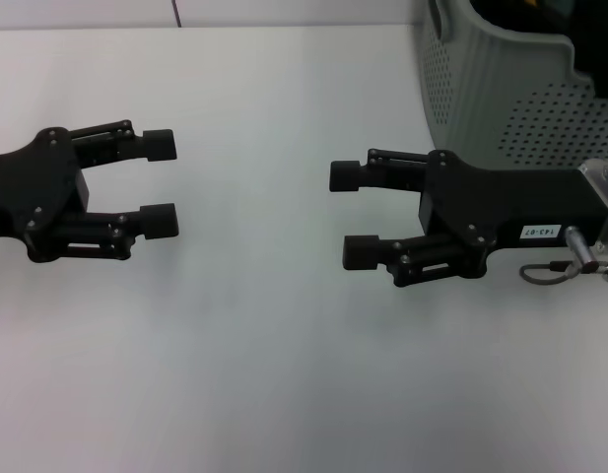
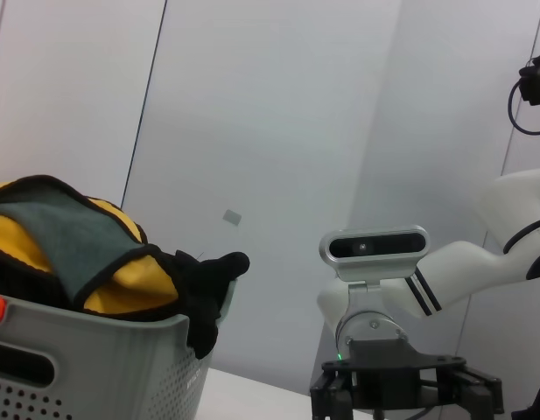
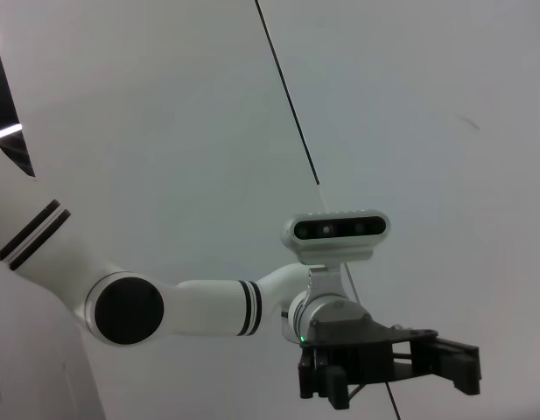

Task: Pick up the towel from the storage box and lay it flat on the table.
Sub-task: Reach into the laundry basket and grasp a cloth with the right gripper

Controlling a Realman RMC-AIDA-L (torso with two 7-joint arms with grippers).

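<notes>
Yellow-and-green towel (image 2: 73, 254) heaped in the storage box (image 1: 501, 94) at the white desk's (image 1: 254, 345) far right corner, left pincer (image 1: 161, 182) and right pincer (image 1: 355, 214) facing each other — both spread, both empty.

One white label (image 1: 541, 232) was fixed to the right gripper (image 1: 351, 215) housing, lower right of the head view; it read "143-07", inverted.

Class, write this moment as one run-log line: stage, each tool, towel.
stage: not started | left tool: open, above table | right tool: open, beside storage box | towel: bunched in box
</notes>
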